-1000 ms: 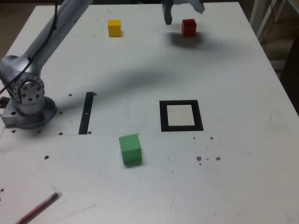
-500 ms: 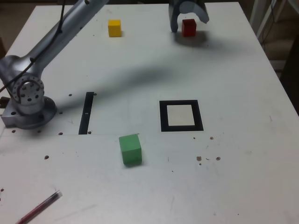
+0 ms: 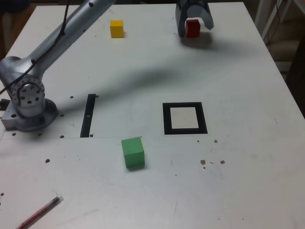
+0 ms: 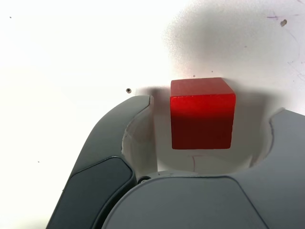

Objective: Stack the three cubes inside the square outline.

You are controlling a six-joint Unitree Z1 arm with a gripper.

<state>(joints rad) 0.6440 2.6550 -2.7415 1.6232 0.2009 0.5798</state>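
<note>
- The surface [image 3: 238, 86] is a broad white top, lightly scuffed and speckled, and everything here sits on it.
- The arm [image 3: 52, 43] reaches from its grey base at the exterior view's left up and across to the far edge of the surface.
- The claw [image 3: 193, 21] hangs over the far part of the surface with its two dark grey jaws apart, one on each side of the red cube [image 3: 192, 27].
- In the wrist view the red cube [image 4: 202, 113] stands between the jaws of the claw [image 4: 209, 129]; a strip of white surface shows on either side of it, so neither jaw is touching it (the gap looks narrower on one side than the other).
- The red cube is plain, solid red, sharp-edged, resting flat, its side face paler than the shaded top face turned toward the wrist.
- The square outline [image 3: 166, 118], thick black around a pale centre, lies near the middle of the surface, well apart from the claw.
- The green cube [image 3: 132, 152] sits nearer the camera, to the exterior view's left of the outline and apart from it.
- The yellow cube [image 3: 116, 28] sits at the far edge, well to the exterior view's left of the red one.
</note>
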